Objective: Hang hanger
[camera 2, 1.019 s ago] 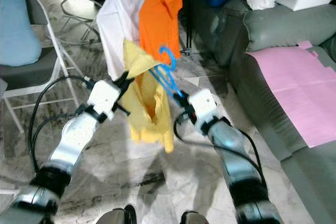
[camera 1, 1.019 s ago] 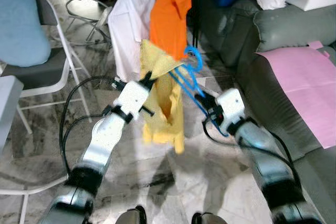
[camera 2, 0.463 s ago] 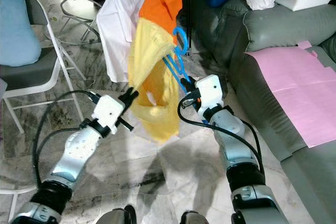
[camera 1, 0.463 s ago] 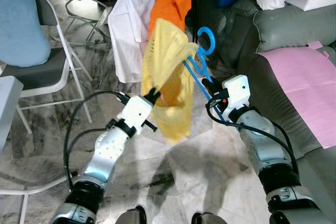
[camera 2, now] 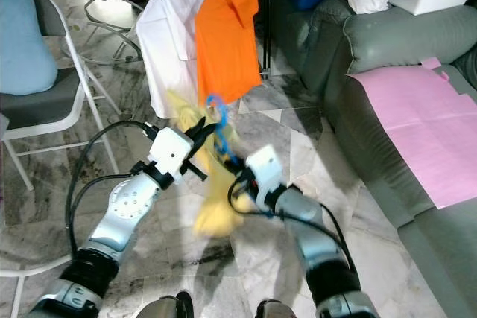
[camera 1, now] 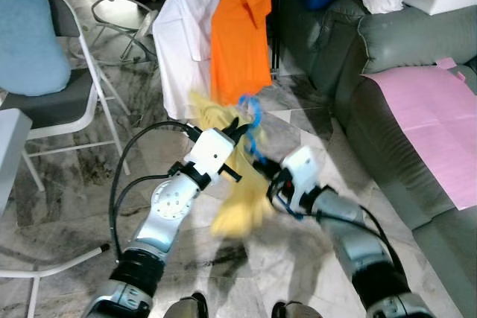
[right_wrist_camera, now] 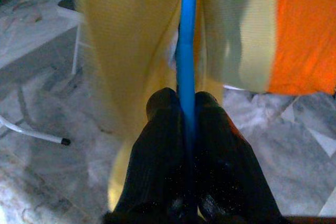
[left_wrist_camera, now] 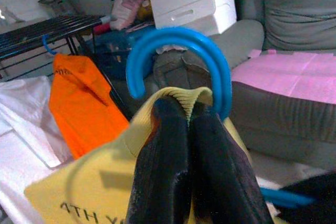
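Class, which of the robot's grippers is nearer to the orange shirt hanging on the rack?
The left. The left gripper, pinching the yellow shirt at the blue hanger, sits just below the orange shirt; the right gripper grips the hanger lower, farther away.

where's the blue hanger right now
In the left eye view the blue hanger is mid-frame between both end effectors, wrapped in the yellow shirt, just below the hanging orange shirt.
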`<state>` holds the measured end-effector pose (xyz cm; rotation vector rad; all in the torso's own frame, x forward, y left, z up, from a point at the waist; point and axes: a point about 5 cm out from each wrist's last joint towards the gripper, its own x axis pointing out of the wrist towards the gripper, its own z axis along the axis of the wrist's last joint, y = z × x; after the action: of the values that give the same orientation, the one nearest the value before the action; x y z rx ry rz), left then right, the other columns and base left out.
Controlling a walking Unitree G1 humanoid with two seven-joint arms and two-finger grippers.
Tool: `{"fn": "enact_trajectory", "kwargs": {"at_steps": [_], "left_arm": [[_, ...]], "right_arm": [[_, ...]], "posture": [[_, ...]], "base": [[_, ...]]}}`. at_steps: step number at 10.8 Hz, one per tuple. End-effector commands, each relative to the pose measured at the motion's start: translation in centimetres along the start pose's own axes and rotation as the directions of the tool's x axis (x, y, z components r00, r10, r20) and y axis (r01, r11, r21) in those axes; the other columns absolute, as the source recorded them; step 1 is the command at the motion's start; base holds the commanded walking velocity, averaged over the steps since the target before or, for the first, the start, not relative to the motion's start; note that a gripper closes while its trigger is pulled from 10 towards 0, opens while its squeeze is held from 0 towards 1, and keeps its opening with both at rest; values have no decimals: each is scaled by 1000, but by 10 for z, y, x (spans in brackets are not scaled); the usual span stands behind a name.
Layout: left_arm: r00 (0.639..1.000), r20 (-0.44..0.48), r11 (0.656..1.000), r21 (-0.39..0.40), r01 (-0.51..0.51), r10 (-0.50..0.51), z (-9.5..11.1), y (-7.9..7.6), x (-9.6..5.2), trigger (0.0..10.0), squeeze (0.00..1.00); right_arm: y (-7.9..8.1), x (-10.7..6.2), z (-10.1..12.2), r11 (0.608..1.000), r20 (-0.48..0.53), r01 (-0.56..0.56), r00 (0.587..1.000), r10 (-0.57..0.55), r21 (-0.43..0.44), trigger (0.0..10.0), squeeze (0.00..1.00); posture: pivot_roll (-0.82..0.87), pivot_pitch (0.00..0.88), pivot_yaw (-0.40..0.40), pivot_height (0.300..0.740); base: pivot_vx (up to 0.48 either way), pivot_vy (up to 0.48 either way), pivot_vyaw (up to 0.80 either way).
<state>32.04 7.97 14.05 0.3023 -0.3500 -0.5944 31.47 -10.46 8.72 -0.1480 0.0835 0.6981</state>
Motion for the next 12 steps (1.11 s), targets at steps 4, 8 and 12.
{"fn": "enact_trajectory", "kwargs": {"at_steps": [4,8,12], "left_arm": [[999,24,999,23,32,-33,5,-1,1,0,0],[991,-82,995,6,102,-102,-13,-19,-5,10000,0],[998,29,997,43,62,-63,9,-6,6,10000,1000]], "right_arm": [[-11,4,19,995,81,102,991,-102,8,10000,0],[-13,12,48,996,165,84,983,-78,-29,10000,0],[-15,2,41,998,164,58,985,-52,-28,10000,0]], "posture": [[-111,152,24,740],[-100,150,9,740],[-104,146,20,740]], "base": [[0,0,0],[0,0,0],[0,0,0]]}}
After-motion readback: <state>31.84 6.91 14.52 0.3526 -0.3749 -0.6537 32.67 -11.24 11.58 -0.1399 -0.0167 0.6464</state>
